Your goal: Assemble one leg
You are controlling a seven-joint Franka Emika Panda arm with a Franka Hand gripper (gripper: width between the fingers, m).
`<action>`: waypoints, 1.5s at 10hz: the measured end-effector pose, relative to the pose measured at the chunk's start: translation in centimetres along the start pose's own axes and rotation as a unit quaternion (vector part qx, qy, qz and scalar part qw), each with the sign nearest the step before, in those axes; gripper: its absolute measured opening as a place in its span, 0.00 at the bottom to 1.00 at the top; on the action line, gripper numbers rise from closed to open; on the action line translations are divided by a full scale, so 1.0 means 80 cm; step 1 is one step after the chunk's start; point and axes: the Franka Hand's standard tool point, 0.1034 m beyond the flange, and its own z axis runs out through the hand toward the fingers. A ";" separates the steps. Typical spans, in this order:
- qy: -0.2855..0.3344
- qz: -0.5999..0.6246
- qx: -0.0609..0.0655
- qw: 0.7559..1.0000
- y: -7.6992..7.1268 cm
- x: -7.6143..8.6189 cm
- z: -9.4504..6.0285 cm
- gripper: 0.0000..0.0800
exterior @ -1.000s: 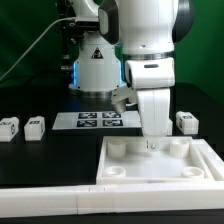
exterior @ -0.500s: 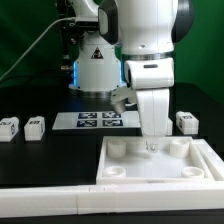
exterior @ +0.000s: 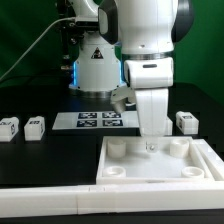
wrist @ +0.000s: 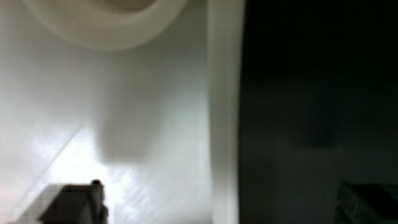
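My gripper [exterior: 152, 145] points straight down at the far rim of the large white tray-like piece [exterior: 120, 172], between its two far round sockets. In the wrist view the gripper [wrist: 219, 206] is open and holds nothing. One dark fingertip [wrist: 75, 204] is over the white piece [wrist: 143, 120] and the other is over the dark table, with the piece's edge between them. A round socket [wrist: 116, 18] shows ahead. Two legs [exterior: 8, 126] [exterior: 34, 126] lie at the exterior view's left and one leg [exterior: 186, 122] at its right, all apart from the gripper.
The marker board [exterior: 98, 121] lies flat behind the tray-like piece. The robot's base [exterior: 95, 70] stands at the back with a cable at the exterior view's left. A white ledge [exterior: 50, 200] runs along the front.
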 end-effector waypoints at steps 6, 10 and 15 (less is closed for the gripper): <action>0.010 0.411 -0.009 0.911 -0.043 0.085 -0.030 0.81; -0.037 0.548 0.027 0.835 -0.070 0.088 -0.026 0.81; -0.253 0.542 0.126 0.792 -0.088 0.114 -0.025 0.81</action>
